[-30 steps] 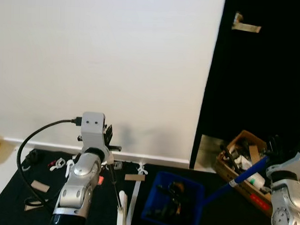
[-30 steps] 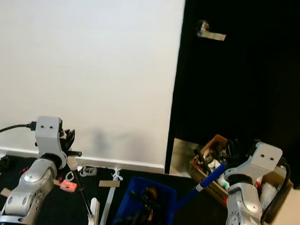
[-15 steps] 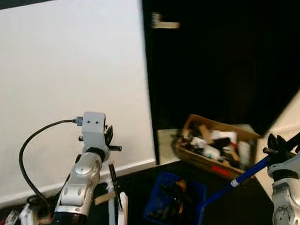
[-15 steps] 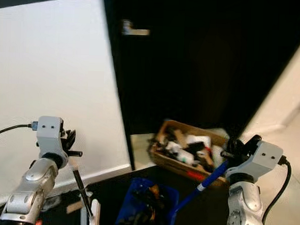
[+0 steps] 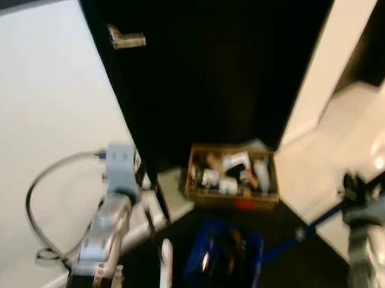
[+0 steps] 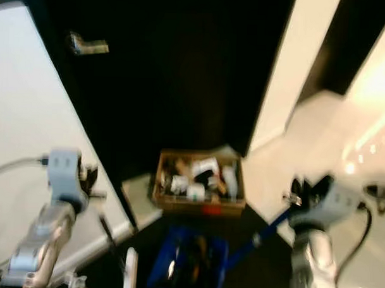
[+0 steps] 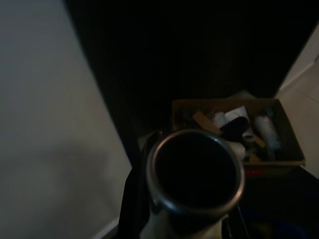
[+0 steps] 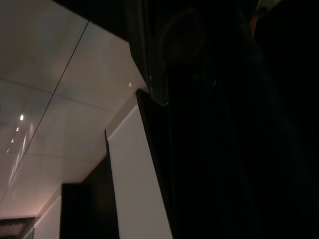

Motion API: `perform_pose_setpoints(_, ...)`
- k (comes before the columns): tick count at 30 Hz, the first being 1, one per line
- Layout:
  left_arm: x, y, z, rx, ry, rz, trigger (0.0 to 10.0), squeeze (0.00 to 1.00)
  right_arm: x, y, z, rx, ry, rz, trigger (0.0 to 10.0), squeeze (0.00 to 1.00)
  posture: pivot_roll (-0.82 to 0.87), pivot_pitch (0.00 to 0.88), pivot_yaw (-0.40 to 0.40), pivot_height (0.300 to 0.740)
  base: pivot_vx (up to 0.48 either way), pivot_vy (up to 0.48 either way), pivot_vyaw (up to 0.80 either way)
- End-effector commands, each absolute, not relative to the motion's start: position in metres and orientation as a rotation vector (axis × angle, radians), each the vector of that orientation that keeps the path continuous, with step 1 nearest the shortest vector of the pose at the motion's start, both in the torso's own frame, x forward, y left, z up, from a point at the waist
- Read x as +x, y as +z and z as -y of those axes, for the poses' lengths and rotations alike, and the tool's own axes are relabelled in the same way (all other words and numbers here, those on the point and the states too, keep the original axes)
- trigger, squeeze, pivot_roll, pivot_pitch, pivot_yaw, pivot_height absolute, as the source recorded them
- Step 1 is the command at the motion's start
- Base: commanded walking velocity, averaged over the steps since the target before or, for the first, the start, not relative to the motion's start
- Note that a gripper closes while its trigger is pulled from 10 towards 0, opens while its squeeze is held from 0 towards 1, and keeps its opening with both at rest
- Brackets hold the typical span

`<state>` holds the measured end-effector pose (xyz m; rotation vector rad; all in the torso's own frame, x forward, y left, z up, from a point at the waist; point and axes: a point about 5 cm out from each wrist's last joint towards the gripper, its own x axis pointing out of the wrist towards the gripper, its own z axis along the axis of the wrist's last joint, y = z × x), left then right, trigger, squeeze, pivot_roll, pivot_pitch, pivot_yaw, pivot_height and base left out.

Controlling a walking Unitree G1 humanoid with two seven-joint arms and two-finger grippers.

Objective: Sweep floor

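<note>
1. Blue dustpan [image 5: 223, 262] sat at 6 o'clock, already holding debris, so the sweep seemed partly done; emptying looked still to do.
2. Right gripper [image 5: 362, 188] at 4 o'clock was closed on the dustpan's blue handle [image 5: 303, 231].
3. Left gripper [image 5: 139, 174] at 8 o'clock held a dark broom stick [image 5: 157, 209]; finger spread unclear, blurred.
4. Cardboard box [image 5: 232, 177] of clutter stood at centre, below the black door [image 5: 208, 69].
</note>
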<state>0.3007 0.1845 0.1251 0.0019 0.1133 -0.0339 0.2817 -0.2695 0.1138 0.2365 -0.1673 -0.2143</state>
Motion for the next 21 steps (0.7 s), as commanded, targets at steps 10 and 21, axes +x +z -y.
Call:
perform_pose_setpoints(10,0.2999,0.1285,-0.1878,0.017,-0.019,-0.097,10.0,0.00,0.2800,0.1178,0.2724,0.251,-0.226,0.196,10.0,0.00,-0.03,0.109,0.107,0.740,0.000,0.000,-0.80)
perform_pose_setpoints(21,0.2996,0.1284,-0.1883,0.016,-0.015,-0.096,10.0,0.00,0.2807,0.1175,0.2715,0.243,-0.223,0.194,10.0,0.00,-0.03,0.113,0.105,0.740,0.000,0.000,-0.26)
